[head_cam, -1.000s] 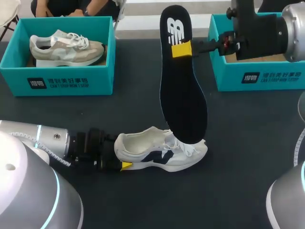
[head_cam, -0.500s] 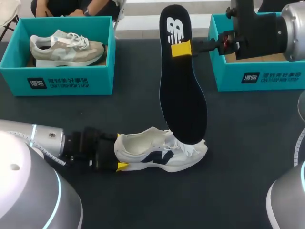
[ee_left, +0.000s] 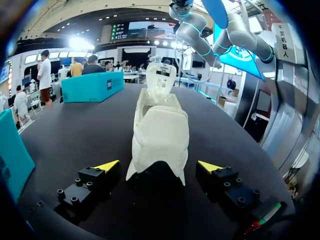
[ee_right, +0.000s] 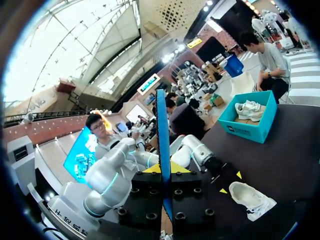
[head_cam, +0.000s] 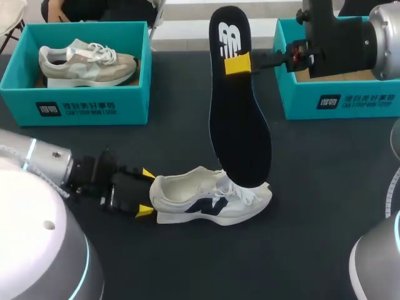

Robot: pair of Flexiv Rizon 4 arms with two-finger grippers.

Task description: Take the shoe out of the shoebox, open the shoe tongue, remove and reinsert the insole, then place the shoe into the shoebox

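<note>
The white shoe (head_cam: 212,203) lies on its sole on the dark table (head_cam: 187,269), at about 6 o'clock from the table's middle. Its toe points to 3 o'clock and its heel to 9.

The left claw (head_cam: 147,192) sits just at the heel, low over the table, with its fingers spread apart. In the left wrist view one yellow tip stands on each side of the heel, and neither touches the shoe (ee_left: 159,135).

The right claw (head_cam: 238,65) comes in from 2 o'clock and is clamped on the insole (head_cam: 239,106) near its upper end. The insole hangs nearly upright in the air, dark face toward the head camera, with the end bearing the white mark at 12 o'clock. Its lower end overlaps the shoe's laces in the head view, but hangs well above them. In the right wrist view the insole (ee_right: 161,130) shows edge-on between the two pressed fingers.

A teal left box (head_cam: 75,103) at 10 o'clock holds a grey shoe (head_cam: 87,62). A teal right box (head_cam: 340,100) stands at 2 o'clock, behind the right arm.
</note>
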